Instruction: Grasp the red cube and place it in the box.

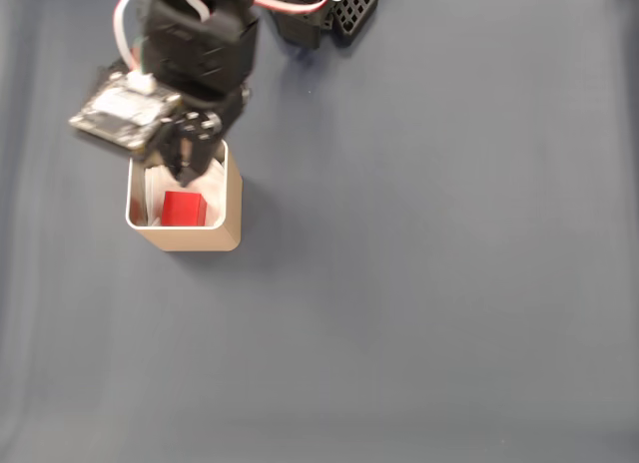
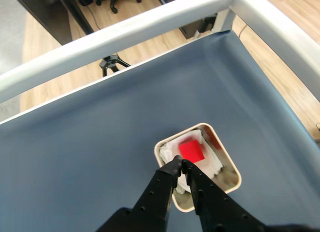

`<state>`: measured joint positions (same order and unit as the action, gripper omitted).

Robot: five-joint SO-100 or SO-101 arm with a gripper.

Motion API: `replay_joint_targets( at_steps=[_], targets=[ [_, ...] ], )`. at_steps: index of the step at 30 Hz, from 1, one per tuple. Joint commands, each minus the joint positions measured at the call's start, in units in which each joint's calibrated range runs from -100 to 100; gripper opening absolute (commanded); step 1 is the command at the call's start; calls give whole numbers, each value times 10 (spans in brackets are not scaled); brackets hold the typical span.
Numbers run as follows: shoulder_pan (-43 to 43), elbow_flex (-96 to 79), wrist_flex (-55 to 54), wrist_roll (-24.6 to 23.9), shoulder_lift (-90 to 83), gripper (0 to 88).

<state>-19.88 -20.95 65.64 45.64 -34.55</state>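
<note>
The red cube (image 1: 184,208) is seen lying inside the box (image 1: 232,212), on the white paper lining (image 2: 212,160); in the wrist view the cube (image 2: 192,151) rests toward the far side of the box (image 2: 231,168), its faces plain and without marking; no readable writing is found on cube, box or arm. The gripper (image 2: 180,165) is placed just above the box's near part, its tips just short of the cube and apart from it; the two black fingers (image 2: 160,184) are brought together at their tips, with nothing held between them. In the fixed view the gripper (image 1: 188,171) is seen over the box's upper edge, the cube lying just below it in the picture; a pale circuit board (image 1: 122,112) is carried on the arm's side; the box is stood on a grey-blue cloth (image 1: 439,283), which is bordered by a white rail (image 2: 125,34).
</note>
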Motion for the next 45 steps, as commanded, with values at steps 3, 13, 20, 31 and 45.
replay_joint_targets(
  at_steps=[3, 13, 20, 31, 45],
  targets=[
    [79, -28, -27, -7, -58, 1],
    [192, -249, -132, 3, -206, 1],
    [213, -418, -179, 3, -301, 1],
    [212, -660, -200, 6, -460, 1],
    [230, -789, -96, -14, -603, 1]
  ],
)
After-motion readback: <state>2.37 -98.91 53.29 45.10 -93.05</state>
